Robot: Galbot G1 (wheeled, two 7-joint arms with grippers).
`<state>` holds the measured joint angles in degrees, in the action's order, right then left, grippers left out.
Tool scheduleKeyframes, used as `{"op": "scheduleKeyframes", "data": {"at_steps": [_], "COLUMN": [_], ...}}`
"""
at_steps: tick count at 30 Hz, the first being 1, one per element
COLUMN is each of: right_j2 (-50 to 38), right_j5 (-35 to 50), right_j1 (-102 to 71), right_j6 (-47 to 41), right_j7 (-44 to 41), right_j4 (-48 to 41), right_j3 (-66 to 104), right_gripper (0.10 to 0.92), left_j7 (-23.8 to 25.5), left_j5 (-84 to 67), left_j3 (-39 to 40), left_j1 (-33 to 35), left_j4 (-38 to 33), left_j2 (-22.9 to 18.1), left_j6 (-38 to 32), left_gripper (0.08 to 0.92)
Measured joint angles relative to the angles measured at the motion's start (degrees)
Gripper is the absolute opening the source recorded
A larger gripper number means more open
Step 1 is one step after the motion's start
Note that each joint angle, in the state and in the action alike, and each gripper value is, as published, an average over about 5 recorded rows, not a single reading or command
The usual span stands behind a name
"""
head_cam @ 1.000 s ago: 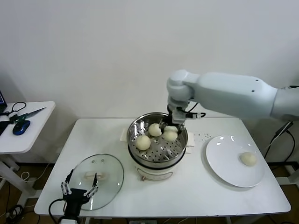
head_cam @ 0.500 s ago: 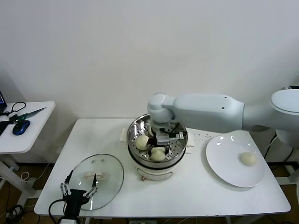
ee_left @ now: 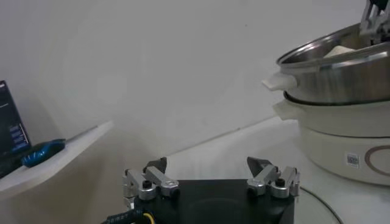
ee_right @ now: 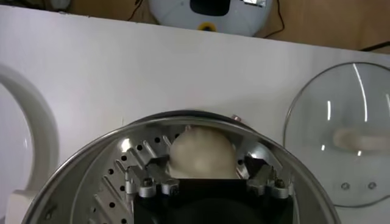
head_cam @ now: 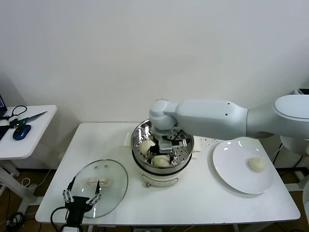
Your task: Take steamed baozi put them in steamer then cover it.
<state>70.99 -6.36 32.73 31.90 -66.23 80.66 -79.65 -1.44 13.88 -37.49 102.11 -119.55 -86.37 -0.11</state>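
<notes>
The steel steamer (head_cam: 140, 131) stands in its white cooker base at the table's middle. My right gripper (head_cam: 161, 153) reaches down into it. In the right wrist view the gripper (ee_right: 205, 159) is open, its fingers either side of a cream baozi (ee_right: 202, 152) that rests on the perforated bottom near the front. That baozi (head_cam: 161, 161) and a second one (head_cam: 146, 145) show in the head view; the arm hides the rest of the basket. One baozi (head_cam: 256, 165) lies on the white plate (head_cam: 231, 159). The glass cover (head_cam: 113, 180) lies front left. My left gripper (head_cam: 82, 193) hangs open by it.
A small side table (head_cam: 34, 133) with scissors and a blue mouse stands far left. In the left wrist view the steamer (ee_left: 335, 67) rises to one side of my open left gripper (ee_left: 206, 163). The right wrist view shows the cover (ee_right: 338, 134) and the plate's rim (ee_right: 49, 128).
My right arm swung from the steamer's back right to its front, carrying a baozi there. In the last half second it still moved a little. The left arm stayed still.
</notes>
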Motion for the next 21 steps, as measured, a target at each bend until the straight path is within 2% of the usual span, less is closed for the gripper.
{"op": "scheduleKeyframes", "data": {"at_steps": [11, 21], "right_j2": [-6.0, -17.2], "right_j5": [3.4, 16.0], "right_j1": [4.5, 8.5], "right_j6": [-1.4, -16.1], "right_j7": [1.3, 4.5], "right_j4": [-2.9, -9.5], "right_j3": [0.5, -4.0], "right_gripper": [0.823, 0.823], "left_j7": [0.0, 0.1], "left_j5": [0.2, 0.3], "left_j3": [0.2, 0.5], "left_j1": [-0.3, -0.8], "left_j4": [-0.6, -1.1], "left_j2": [0.4, 0.8], "left_j6": [0.1, 0.2], "left_gripper": [0.823, 0.823]}}
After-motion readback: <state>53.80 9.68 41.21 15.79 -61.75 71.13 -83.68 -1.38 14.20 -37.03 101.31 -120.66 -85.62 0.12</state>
